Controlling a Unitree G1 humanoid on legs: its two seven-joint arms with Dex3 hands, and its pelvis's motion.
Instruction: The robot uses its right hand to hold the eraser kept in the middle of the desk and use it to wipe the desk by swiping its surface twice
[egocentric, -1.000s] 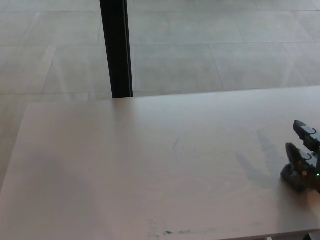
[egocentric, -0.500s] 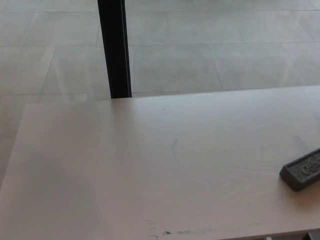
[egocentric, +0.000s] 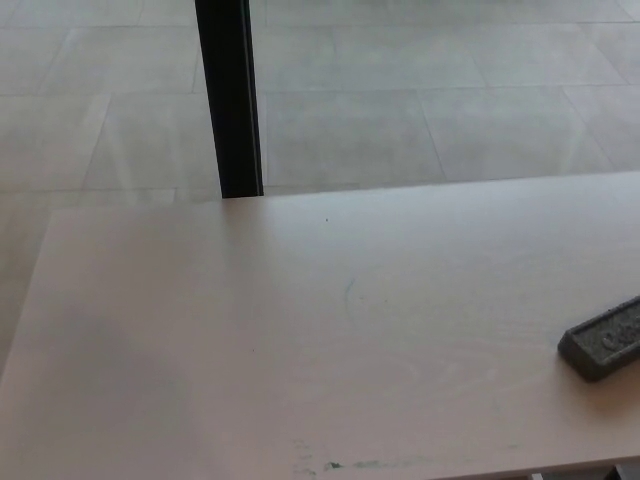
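Eraser (egocentric: 606, 349) lies alone on the tabletop (egocentric: 300, 330).
No robot hand shows near the eraser, so grip unknown.

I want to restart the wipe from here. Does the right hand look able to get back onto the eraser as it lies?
Probably yes. The eraser lies flat on the desk at its right side, cut off by the picture's edge, with nothing near it or on top. The right hand is out of view, so its starting position cannot be judged.
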